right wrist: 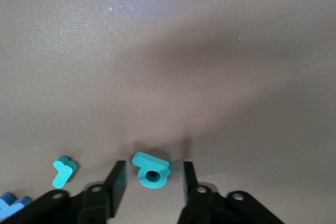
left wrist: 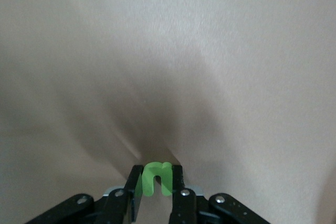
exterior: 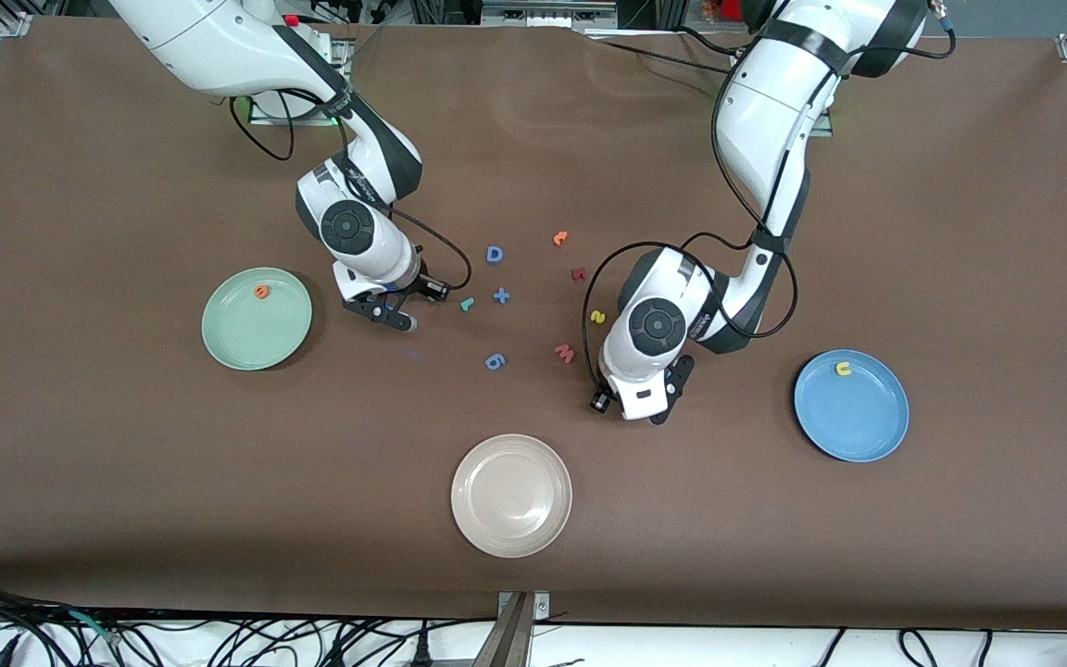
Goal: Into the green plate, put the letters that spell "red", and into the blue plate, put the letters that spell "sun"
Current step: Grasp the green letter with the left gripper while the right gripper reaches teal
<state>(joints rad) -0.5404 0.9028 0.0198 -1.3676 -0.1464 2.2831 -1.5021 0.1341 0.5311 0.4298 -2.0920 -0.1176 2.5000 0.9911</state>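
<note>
Between the left gripper's [left wrist: 156,192] closed fingers sits the green arch letter [left wrist: 156,178], pinched on both sides; that gripper hangs low over bare brown table [exterior: 960,232] between the beige plate [exterior: 511,496] and the blue plate [exterior: 852,405], its arm bent down from the base. On the blue plate's rim side toward the robots lies a yellow arch letter [exterior: 844,370]. The yellow "s" [exterior: 597,317] lies farther from the front camera than the beige plate, beside the left arm's wrist, with a pink "M" piece [exterior: 565,352] just nearer.

The right gripper [right wrist: 153,179] is down at the table, fingers apart on either side of the teal "d" [right wrist: 151,170], not touching it. The small teal "r" [right wrist: 63,171] lies just beside. The orange "e" [exterior: 261,292] is in the green plate [exterior: 257,319].

A blue "D" [exterior: 495,254], a blue plus sign [exterior: 501,295] and a blue "6" [exterior: 495,361] lie farther from the camera than the beige plate. Wide open table surrounds the beige plate.
</note>
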